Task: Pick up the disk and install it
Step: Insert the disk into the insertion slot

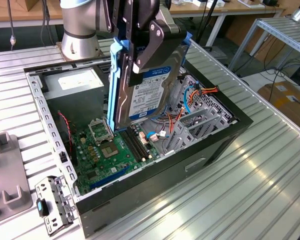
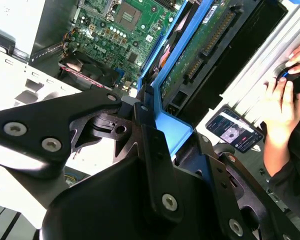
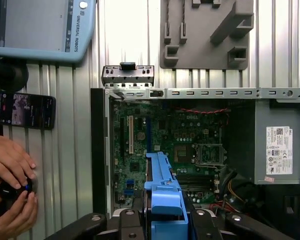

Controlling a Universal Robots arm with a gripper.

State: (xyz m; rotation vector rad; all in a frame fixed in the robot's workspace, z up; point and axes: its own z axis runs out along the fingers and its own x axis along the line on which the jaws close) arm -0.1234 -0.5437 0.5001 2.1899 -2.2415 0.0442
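The disk, silver-grey with a white label and blue side rails, hangs on edge above the open computer case, its lower end close over the motherboard. My gripper is shut on the disk's upper part, one black finger across the label face. In the second wrist view the disk's green circuit side and blue rail run out from my gripper. The first wrist view looks down past the blue rail into the case.
A grey power supply box fills the case's far corner, with a metal drive cage and loose cables opposite. A grey fixture and small bracket lie beside the case. A person's hands, a phone and a pendant are nearby.
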